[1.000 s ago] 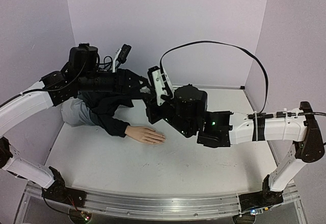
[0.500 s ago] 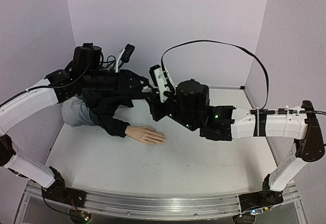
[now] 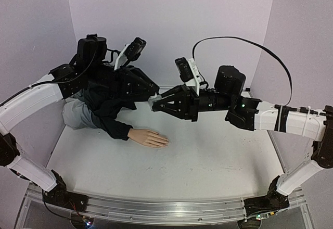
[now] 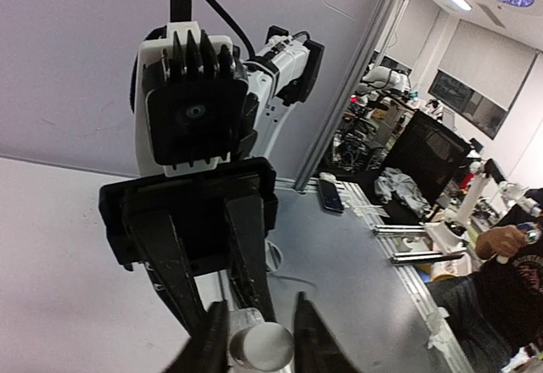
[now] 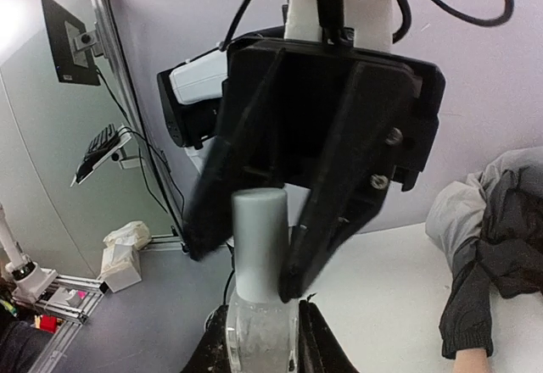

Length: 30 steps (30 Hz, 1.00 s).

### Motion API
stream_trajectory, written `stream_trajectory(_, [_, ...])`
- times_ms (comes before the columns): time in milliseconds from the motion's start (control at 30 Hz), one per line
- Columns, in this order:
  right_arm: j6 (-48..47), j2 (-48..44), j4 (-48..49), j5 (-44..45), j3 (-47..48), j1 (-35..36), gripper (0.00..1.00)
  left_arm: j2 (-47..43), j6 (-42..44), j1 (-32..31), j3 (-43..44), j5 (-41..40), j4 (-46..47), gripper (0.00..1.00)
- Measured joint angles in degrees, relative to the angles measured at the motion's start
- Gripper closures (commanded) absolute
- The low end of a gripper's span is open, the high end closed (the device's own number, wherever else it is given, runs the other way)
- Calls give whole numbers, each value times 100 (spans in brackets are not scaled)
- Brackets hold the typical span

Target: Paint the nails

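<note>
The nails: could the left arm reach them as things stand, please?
Probably not yet: the left pincer is shut on the grey cap of the bottle the right pincer holds aloft. Nothing else seems to block the way to the nails.

Mannequin hand [image 3: 151, 138]: flat on the table [image 3: 208, 161], left of centre, fingers pointing right.
Sleeve [image 3: 117, 127]: left of the hand, running far-left.
Bottle [image 5: 259, 332]: above the table, beyond the hand, between the right gripper [image 3: 157, 104] fingers.
Cap [image 5: 259, 237]: on the bottle, between the left gripper [image 3: 151, 96] fingers.
Grippers: left one left of the bottle, right one on its right.
</note>
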Motion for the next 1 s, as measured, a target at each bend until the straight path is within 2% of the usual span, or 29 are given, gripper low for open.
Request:
stream_trajectory(133, [-385,-293,149,599,-463,35,100,-186,-267,-105,-201,-474,-70,4])
stream_trajectory(200, [-542,-400,96,1080,-566,39,100,-374,-444,-92,-369,-953,-98,1])
stream_trajectory(333, [-833,-481,-46,2599,-592,199,100,-715,-933,-52,-590,-1971,-153,1])
stream_trajectory(500, [-1357,-417,-168,4854,-562,938,100,-798,-1744,-35,-612,-2986,-157,15])
stream_trajectory(567, [-1554,-245,-173,5569,-415,1213,100,-772,-1976,-35,-612,-3213,-157,26])
stream_trajectory(667, [-1790,96,-179,6443,-151,1519,100,-717,-2223,-33,-610,-3512,-184,38])
stream_trajectory(833, [-2035,498,-208,7366,142,1727,100,-599,-2444,-33,-610,-3705,-192,51])
stream_trajectory(1000, [-2192,737,-221,7820,428,1823,100,-570,-2490,-46,-610,-3805,-190,63])
